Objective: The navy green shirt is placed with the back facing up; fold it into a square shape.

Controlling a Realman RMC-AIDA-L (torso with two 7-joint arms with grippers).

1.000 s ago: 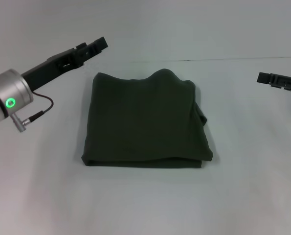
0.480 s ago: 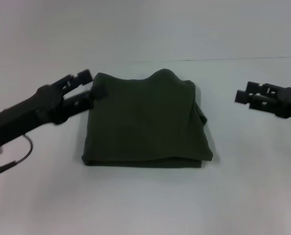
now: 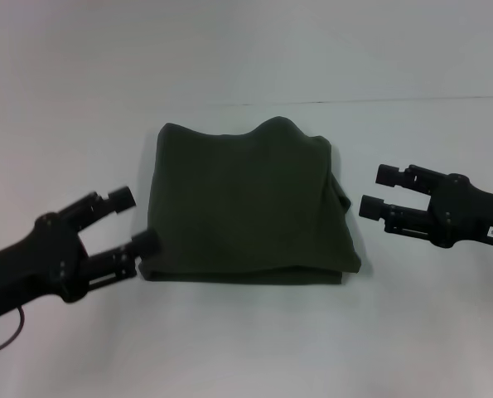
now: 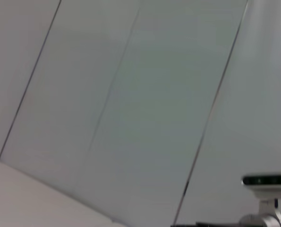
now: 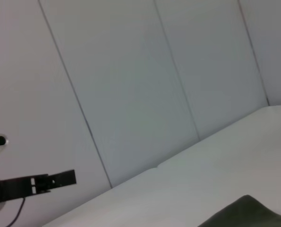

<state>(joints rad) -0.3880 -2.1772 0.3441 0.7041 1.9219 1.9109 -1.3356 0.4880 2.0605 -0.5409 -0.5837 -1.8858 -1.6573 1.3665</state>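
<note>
While the white table (image 3: 246, 348) is taking up most of the head view, the navy green shirt (image 3: 246, 207) is lying flat in the middle of it, folded into a rough square with a bumpy far edge. Left gripper (image 3: 132, 222) is hovering high above the table by the shirt's near-left corner, fingers spread wide and holding nothing, one fingertip well above the fabric edge. Right gripper (image 3: 379, 191) is hovering just off the shirt's right side, also gaping open and empty, not touching the cloth.
</note>
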